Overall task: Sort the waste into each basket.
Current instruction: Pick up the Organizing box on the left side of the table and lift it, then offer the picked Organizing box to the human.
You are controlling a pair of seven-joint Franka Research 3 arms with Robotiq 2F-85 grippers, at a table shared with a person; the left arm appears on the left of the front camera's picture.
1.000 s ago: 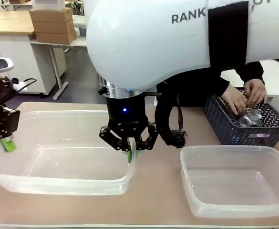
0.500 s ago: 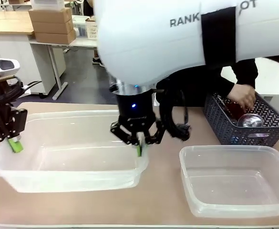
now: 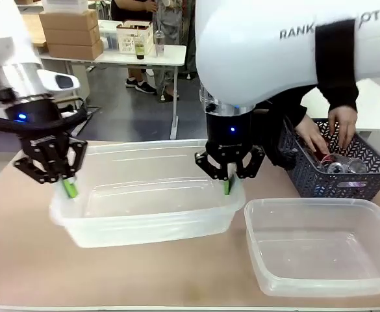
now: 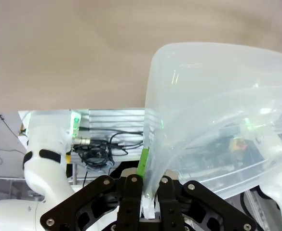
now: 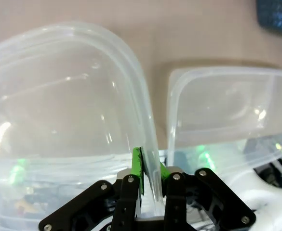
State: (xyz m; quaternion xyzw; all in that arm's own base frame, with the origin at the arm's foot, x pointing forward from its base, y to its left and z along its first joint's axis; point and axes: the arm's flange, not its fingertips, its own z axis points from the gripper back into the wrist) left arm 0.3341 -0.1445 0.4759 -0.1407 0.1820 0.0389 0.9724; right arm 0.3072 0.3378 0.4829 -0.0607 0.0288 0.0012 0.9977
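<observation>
Pinching the clear tub (image 3: 151, 224) by its rolled rim, the left end effector (image 3: 68, 188) and right end effector (image 3: 227, 186) are each clamped tight on opposite end walls. The tub sits slightly tilted on or just over the desk (image 3: 21, 260). It looks light but floppy and slick, and its wall bows in the left wrist view, so the rim is the safest hold. A second tub (image 3: 319, 286) rests at the right. The cans (image 3: 336, 167) lie in the lattice basket (image 3: 345, 185), under a person's hands (image 3: 342, 123).
</observation>
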